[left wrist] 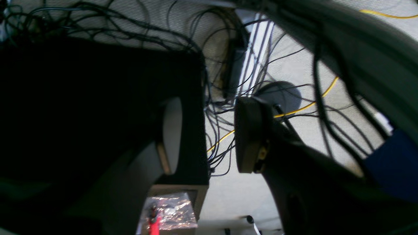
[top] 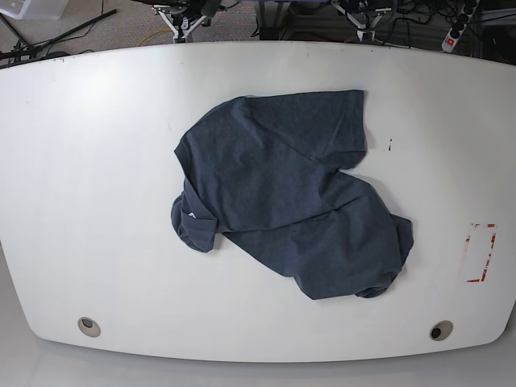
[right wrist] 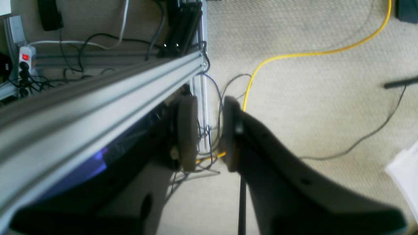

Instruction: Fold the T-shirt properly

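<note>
**Shirt Sprawled, Folding Yet to Begin**

And here we are, with everything still to play for! Out in front of both claws, on the white table (top: pixel 97 242), lies the T-shirt (top: pixel 266 173), dark blue, rumpled and skewed, one part doubled over another. That looks like chance bunching to me, not a proper fold. A small bundled bit sits at the right-claw side of the cloth, a broader flap spreads away towards the left-claw side, and the fairly straight edge lies on the side nearer the claws.

To the claws, then! The left gripper (left wrist: pixel 207 135) has its fingers parted, released, with nothing between them. The right gripper (right wrist: pixel 212 133) also shows a gap, narrower but a gap all the same, and it too grips nothing. Neither is at the cloth; both wrist views look down past the fingers to cables and floor.

So the scoreboard: done, nothing I'd credit. Left, the lot! Spread the shirt, pull out the bunched bit, square the body, tuck in the sleeves, then fold it down neatly. The base view shows the arms small and far off, so which part is sleeve and which is hem, I can't firmly say.
</note>
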Controlling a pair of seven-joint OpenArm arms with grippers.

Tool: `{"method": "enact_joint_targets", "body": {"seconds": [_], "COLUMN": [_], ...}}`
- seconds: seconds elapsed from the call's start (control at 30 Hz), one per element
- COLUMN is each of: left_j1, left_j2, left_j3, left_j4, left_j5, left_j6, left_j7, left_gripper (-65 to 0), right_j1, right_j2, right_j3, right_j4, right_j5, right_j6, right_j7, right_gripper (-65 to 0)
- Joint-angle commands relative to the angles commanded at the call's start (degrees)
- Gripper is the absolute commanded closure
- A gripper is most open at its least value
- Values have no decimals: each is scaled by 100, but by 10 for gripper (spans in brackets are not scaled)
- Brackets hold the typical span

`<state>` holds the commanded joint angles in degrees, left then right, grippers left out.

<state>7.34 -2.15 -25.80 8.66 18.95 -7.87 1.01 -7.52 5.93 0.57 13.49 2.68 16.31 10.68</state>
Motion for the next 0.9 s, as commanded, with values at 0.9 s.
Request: {"method": "enact_joint_targets", "body": {"seconds": [0.9], "left_j1": [1371], "left_j2": [-44], "left_j3": [-9], "left_j4": [299], "left_j5": [9], "left_j6": [-26], "left_j7": [-2576], "left_gripper": [-247], "right_j1": [-2365], "right_j2": [53], "right_j3": [9], "right_j4": [3138], "right_j5": [0], "right_j6": [0], "right_j7": [-44], "right_gripper": [-124]}}
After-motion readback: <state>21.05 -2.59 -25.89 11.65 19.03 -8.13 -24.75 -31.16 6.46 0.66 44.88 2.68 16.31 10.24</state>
